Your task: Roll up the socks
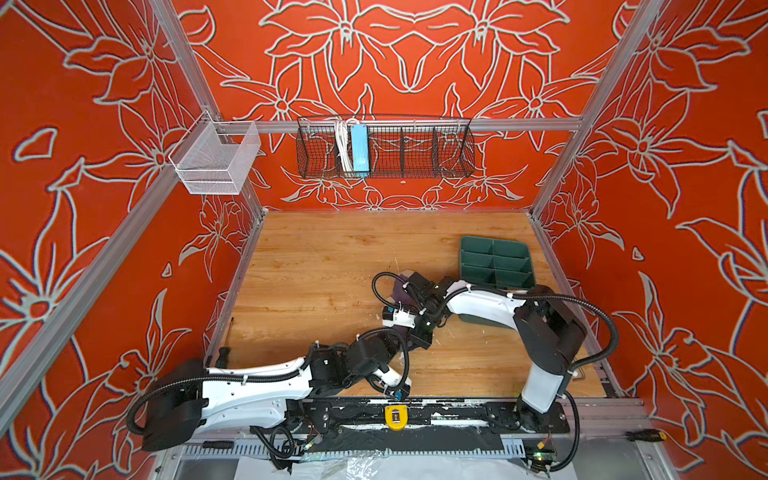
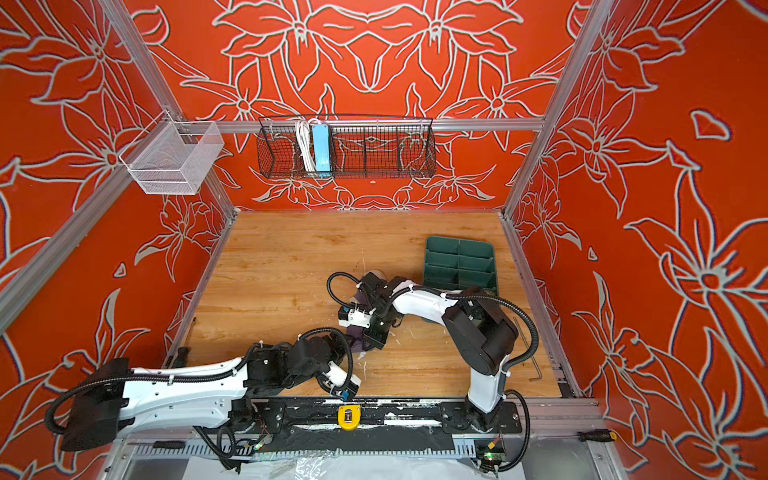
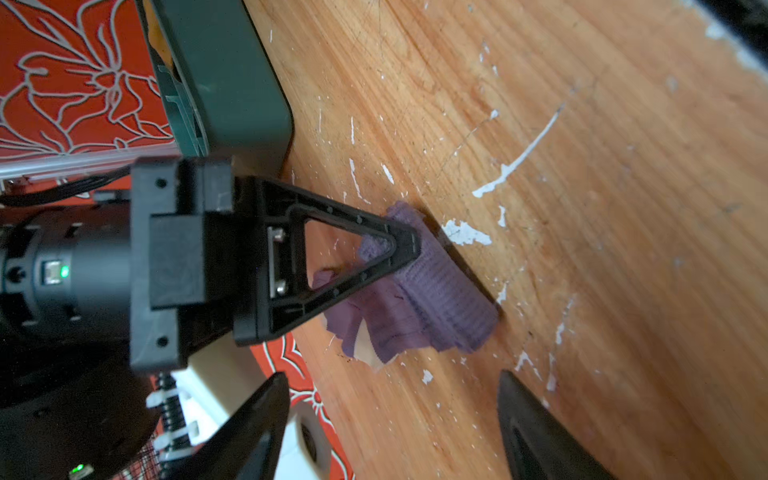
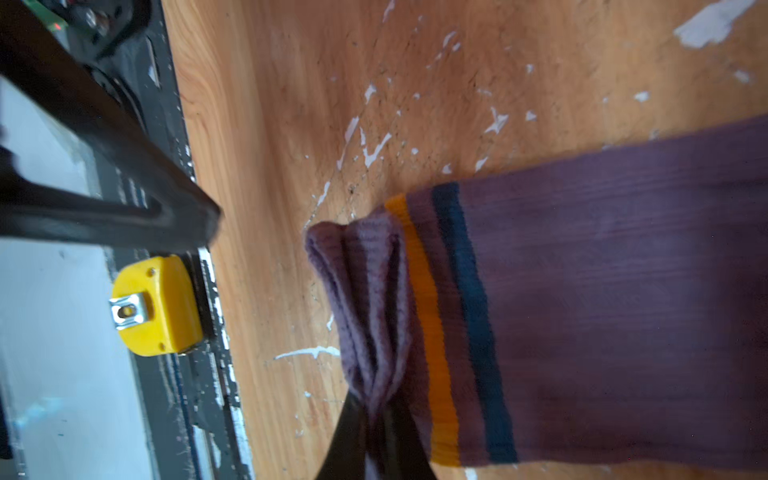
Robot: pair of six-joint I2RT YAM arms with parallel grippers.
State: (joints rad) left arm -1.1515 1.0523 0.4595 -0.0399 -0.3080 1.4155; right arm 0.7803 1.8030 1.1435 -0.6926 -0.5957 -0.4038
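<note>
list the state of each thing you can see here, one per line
purple sock: flat on the table, cuff bunched and pinched
right gripper: fingers shut on the cuff
left gripper: fingers open, holding nothing
green tray: upright on the table, partly hidden

The purple sock (image 4: 602,291) is lying flat along the table (image 1: 316,266) near its middle. In both top views it is running roughly from 12 o'clock to 6 o'clock and showing only as dark purple patches, with the cuff end pointing toward 6 o'clock. Its ribbed leg is carrying an orange-yellow stripe close to the cuff and a dark teal stripe just beyond it. The cuff edge is bunching into upright folds where the right gripper (image 4: 376,419) is pinching it. A pale beige patch is peeking out beside those folds.
</note>
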